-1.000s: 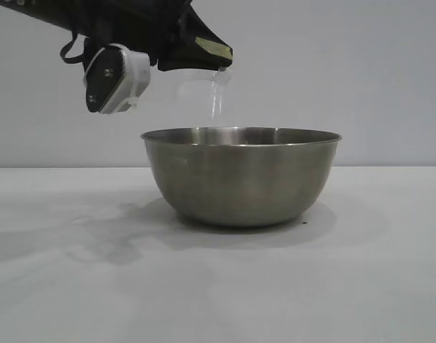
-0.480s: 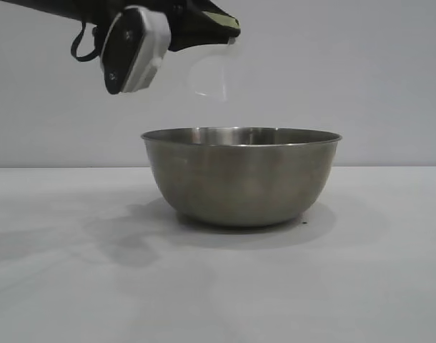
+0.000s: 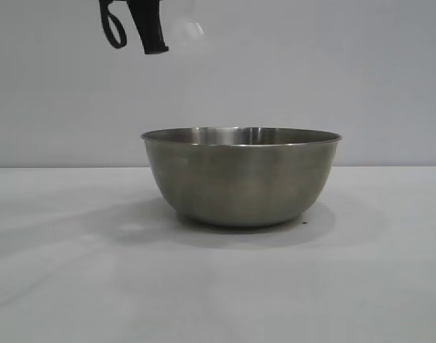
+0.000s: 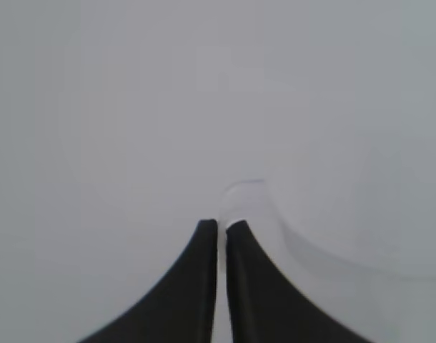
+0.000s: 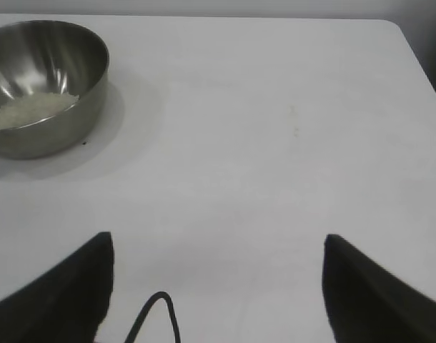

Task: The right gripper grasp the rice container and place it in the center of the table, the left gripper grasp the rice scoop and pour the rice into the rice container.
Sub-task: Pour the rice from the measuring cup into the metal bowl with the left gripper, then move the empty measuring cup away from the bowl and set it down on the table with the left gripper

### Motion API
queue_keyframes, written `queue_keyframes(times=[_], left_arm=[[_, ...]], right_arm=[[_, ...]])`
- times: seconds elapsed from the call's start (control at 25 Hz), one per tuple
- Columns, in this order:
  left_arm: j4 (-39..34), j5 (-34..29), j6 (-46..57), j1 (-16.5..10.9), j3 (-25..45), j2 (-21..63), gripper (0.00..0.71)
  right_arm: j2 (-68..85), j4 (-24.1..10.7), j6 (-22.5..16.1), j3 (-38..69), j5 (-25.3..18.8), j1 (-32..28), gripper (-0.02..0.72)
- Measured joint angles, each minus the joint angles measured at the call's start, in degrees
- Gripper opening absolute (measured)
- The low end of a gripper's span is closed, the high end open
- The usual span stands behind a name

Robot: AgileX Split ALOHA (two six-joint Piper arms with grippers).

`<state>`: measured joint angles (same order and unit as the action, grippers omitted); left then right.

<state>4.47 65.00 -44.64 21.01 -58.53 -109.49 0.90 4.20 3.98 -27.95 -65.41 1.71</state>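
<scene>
The rice container (image 3: 241,175), a big steel bowl, stands on the white table (image 3: 218,286). From the right wrist view the container (image 5: 43,78) holds a patch of white rice (image 5: 33,107). My left gripper (image 4: 221,225) is shut on the small handle of the clear rice scoop (image 4: 244,194), whose faint outline curves away beyond the fingers. In the exterior view only a black part of the left arm (image 3: 148,28) and a glint of the scoop (image 3: 196,28) show at the top edge, above and left of the bowl. My right gripper (image 5: 218,243) hangs open over bare table, well away from the bowl.
A black cable (image 5: 157,314) loops between the right fingers. The table's far edge and rounded corner (image 5: 389,25) show in the right wrist view. A cable loop (image 3: 114,25) dangles from the left arm.
The left arm has risen with the scoop, from just over the bowl's rim to almost out of the top of the exterior view. The falling rice has stopped. The bowl has not moved.
</scene>
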Motion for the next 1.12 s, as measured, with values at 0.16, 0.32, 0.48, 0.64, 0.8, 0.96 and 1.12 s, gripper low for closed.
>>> queue_keyframes(times=[0.16, 0.32, 0.48, 0.64, 0.8, 0.96, 1.12], left_arm=[[9.7, -1.9, 2.0, 0.0, 0.0, 0.0, 0.0], [18.6, -6.8, 4.1, 0.0, 0.1, 0.0, 0.0], [21.8, -12.3, 9.6, -0.7, 0.4, 0.0, 0.0], [21.0, -13.9, 17.7, -3.1, 3.3, 0.0, 0.0], [13.4, -14.1, 28.9, -6.8, 7.6, 0.0, 0.0], [6.6, -12.2, 34.4, -8.8, 10.4, -1.4, 0.0], [2.1, -8.3, 35.5, -8.9, 10.4, -6.6, 0.0]], right_arm=[[0.0, 0.0, 0.0, 0.0, 0.0, 0.0, 0.549], [0.0, 0.0, 0.0, 0.0, 0.0, 0.0, 0.549], [0.0, 0.0, 0.0, 0.0, 0.0, 0.0, 0.549], [0.0, 0.0, 0.0, 0.0, 0.0, 0.0, 0.549], [0.0, 0.0, 0.0, 0.0, 0.0, 0.0, 0.549], [0.0, 0.0, 0.0, 0.0, 0.0, 0.0, 0.549], [0.0, 0.0, 0.0, 0.0, 0.0, 0.0, 0.549]])
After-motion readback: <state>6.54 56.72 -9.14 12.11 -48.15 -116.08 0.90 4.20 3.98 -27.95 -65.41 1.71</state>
